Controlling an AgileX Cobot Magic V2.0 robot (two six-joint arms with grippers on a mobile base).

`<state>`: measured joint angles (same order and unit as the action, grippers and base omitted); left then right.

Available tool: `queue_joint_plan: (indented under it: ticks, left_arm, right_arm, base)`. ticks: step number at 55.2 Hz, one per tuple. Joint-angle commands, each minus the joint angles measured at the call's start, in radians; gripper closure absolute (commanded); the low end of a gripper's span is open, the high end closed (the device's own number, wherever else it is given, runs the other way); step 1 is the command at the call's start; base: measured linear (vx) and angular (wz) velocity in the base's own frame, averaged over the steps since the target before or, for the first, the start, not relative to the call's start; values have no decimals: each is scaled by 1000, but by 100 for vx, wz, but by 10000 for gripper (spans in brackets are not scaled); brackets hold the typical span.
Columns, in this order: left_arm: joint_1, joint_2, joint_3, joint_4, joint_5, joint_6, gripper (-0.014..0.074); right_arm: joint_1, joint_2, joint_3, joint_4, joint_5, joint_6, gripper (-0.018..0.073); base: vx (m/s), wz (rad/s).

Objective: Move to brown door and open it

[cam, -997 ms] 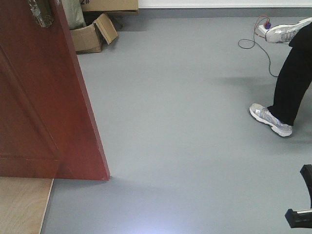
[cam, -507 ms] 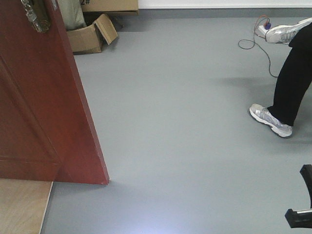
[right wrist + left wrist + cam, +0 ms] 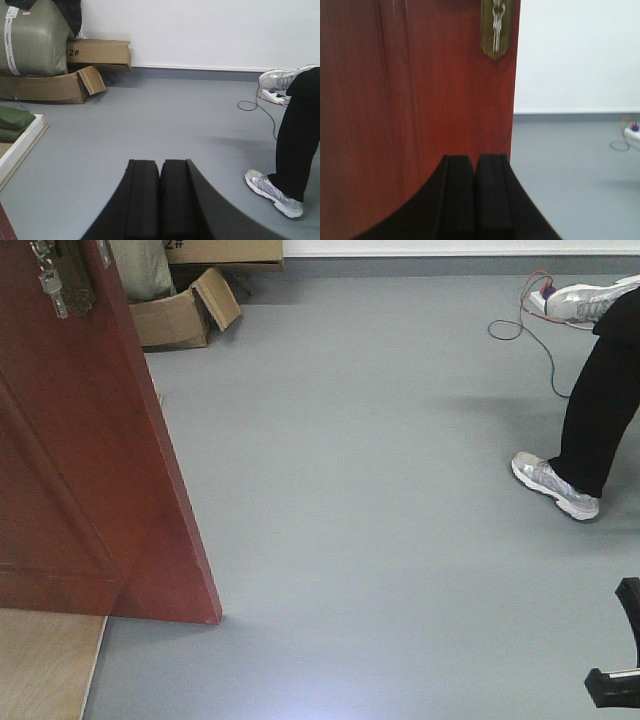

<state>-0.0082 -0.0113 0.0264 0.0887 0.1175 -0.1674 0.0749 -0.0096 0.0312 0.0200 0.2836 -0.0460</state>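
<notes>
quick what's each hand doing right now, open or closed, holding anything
Left hand: closed, holding nothing, close to the brown door.
Right hand: closed, holding nothing, over open floor.

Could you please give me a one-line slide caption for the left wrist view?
Shut left gripper facing the brown door, keys hanging in its lock.

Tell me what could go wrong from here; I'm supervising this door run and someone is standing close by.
1. A person's leg stands on the floor right of the brown door; driving on could bring the base close to it.
2. A cable and power strip lie by the far wall, a possible snag for the wheels.
3. The left hand is shut and very near the door face, with keys hanging above; it might scrape the wood.
</notes>
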Motion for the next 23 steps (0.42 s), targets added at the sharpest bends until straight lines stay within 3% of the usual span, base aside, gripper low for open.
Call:
queue_joint_plan:
  ticks: [1,23]
  left_arm:
    - [-9,-5,-17,-3,-44,-9,600]
    - [-9,-5,-17,-3,-41,-9,600]
  right_arm:
    - [0,-13,5,-7,-83,-6,559]
    - [0,-13,5,-7,-83,-6,559]
  base:
    - [0,0]
    - [0,0]
